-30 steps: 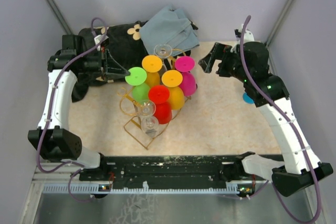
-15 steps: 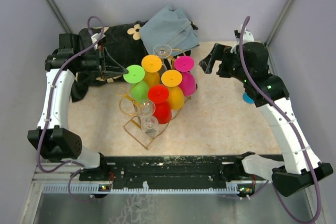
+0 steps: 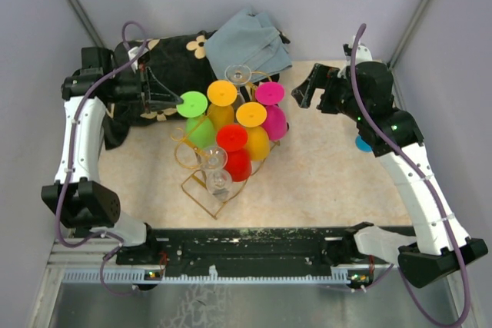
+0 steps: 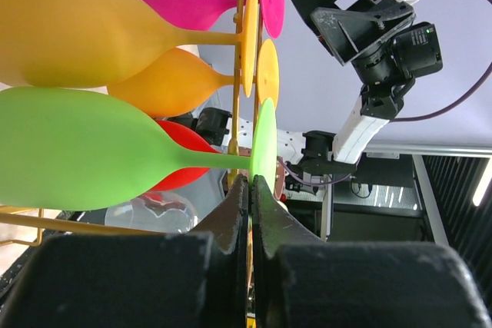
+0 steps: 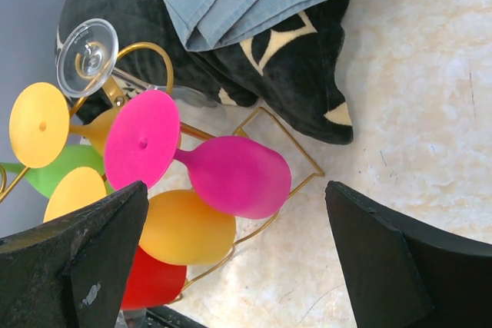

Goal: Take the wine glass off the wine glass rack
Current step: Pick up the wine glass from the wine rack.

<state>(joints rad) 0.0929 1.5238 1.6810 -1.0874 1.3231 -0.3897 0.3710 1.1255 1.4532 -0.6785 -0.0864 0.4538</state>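
While level w/ rack (image 4: 77,221), L claw (image 4: 247,183) tight on green wine glass (image 4: 77,147) foot; R claw (image 5: 237,190) wide apart

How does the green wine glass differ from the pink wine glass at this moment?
The green glass has its foot pinched by the left hand; the pink glass is untouched. Green is at the left side of the rack, pink at the right. Both are opaque and foot-up.
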